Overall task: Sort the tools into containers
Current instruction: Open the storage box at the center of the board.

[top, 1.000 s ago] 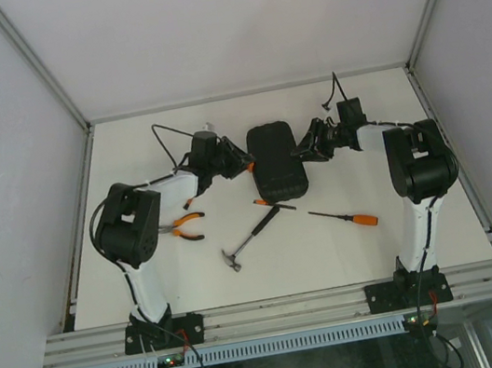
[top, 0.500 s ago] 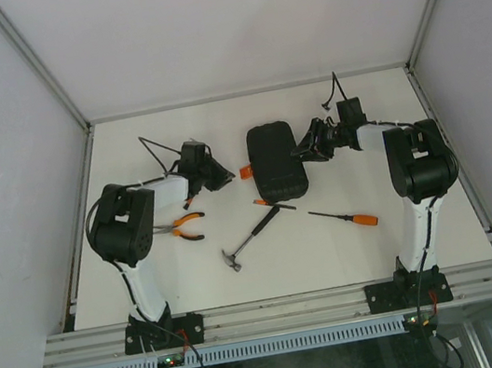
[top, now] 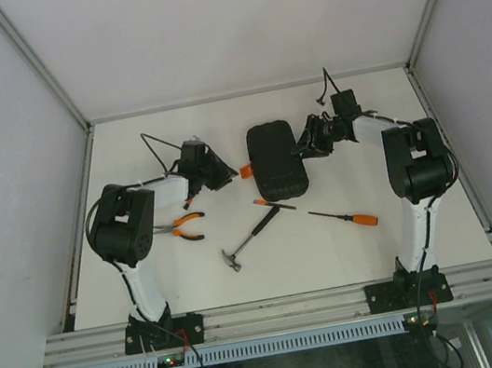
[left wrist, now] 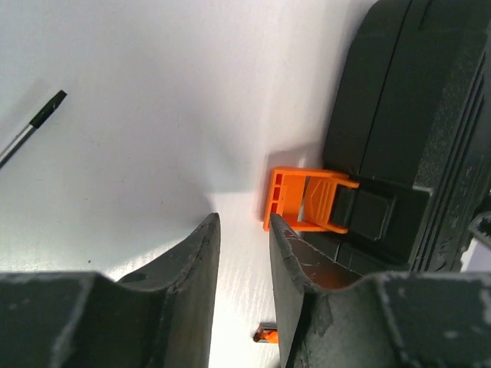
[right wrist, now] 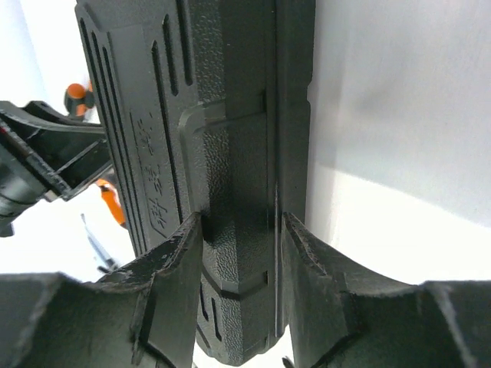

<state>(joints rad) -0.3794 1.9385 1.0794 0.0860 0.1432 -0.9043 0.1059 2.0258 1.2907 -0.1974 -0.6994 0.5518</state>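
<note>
**Tool case clamped, latch swung clear, lid yet to be raised**

The black tool case is seen lying shut toward the far edge of the table, about midway between its left and right edges. Its right-hand rim is pinched between the fingers of the right gripper. The left gripper is held just beside the case's left side, its jaws parted by a narrow gap with nothing between them. The orange latch is shown swung outward from the case, apart from the left fingertips. Nearer the front edge, the pliers, the hammer and two screwdrivers are left lying loose, none yet stowed.

The step in hand is judged to be the opening of the lid. The right-hand clamp appears to span the seam between both halves, so it would need to be eased, or shifted onto the lower half alone, before the lid can be freed. The left fingertips are best brought under the lid's lip beside the latch, not onto the latch itself, which could be knocked shut. The lid should then be lifted slowly in an arc about the far rim, so that the light shell is not dragged or tipped.
</note>
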